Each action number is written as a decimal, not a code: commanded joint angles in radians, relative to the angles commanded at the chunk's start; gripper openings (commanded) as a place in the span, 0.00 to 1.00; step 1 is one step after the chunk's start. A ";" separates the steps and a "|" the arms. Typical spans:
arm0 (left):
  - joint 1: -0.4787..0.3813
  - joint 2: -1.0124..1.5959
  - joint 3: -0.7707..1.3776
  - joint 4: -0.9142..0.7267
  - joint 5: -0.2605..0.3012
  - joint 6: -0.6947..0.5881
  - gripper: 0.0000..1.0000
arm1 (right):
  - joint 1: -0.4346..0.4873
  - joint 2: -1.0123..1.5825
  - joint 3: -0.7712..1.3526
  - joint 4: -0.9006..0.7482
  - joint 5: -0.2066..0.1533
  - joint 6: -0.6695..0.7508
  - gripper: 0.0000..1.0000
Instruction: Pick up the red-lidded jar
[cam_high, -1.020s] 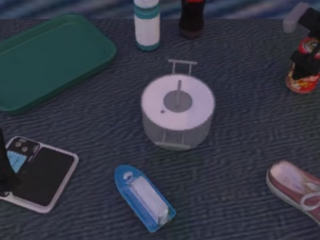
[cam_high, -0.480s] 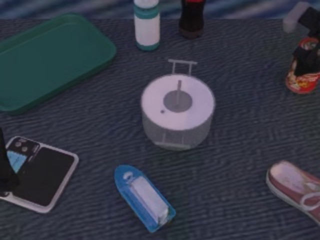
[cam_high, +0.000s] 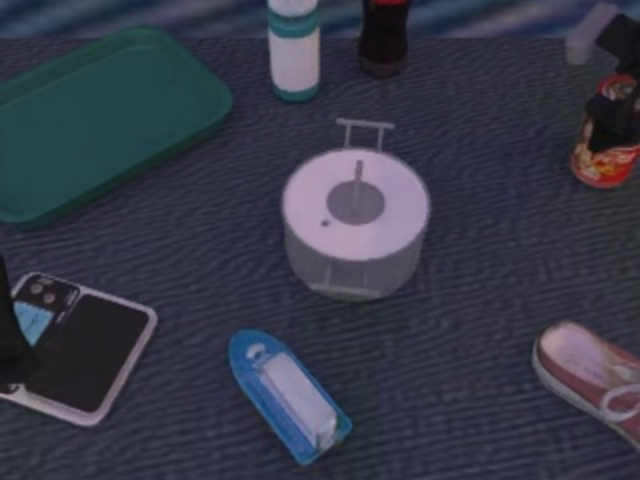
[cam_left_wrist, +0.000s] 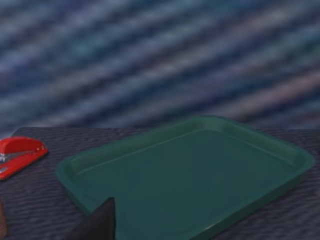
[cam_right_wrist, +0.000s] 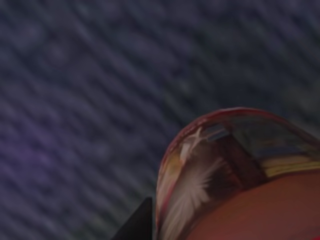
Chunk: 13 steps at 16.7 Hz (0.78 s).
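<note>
The red-lidded jar (cam_high: 604, 150) is at the table's far right edge, leaning, its red-and-yellow label towards the camera. My right gripper (cam_high: 610, 115) is shut on it, with dark fingers across its upper body, which hide part of the lid. In the right wrist view the jar (cam_right_wrist: 240, 180) fills the near corner and one fingertip (cam_right_wrist: 140, 222) presses against its side. My left gripper (cam_high: 12, 345) stays parked at the left edge over the digital scale, open; a single fingertip (cam_left_wrist: 100, 222) shows in its wrist view.
A green tray (cam_high: 95, 120) lies at the back left. A white teal-banded bottle (cam_high: 294, 50) and a dark bottle (cam_high: 383, 40) stand at the back. A white drum (cam_high: 355, 225) is at centre, with a digital scale, a blue object (cam_high: 290, 395) and a pink shoe (cam_high: 595, 375) in front.
The jar has shifted slightly in my right gripper's hold, and its lid shows a little more. Nothing else has moved.
</note>
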 joint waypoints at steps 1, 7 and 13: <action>0.000 0.000 0.000 0.000 0.000 0.000 1.00 | 0.000 0.000 0.000 0.000 0.000 0.000 0.00; 0.000 0.000 0.000 0.000 0.000 0.000 1.00 | -0.004 0.000 0.000 -0.001 0.000 0.002 0.00; 0.000 0.000 0.000 0.000 0.000 0.000 1.00 | 0.004 -0.169 -0.165 0.000 -0.003 -0.002 0.00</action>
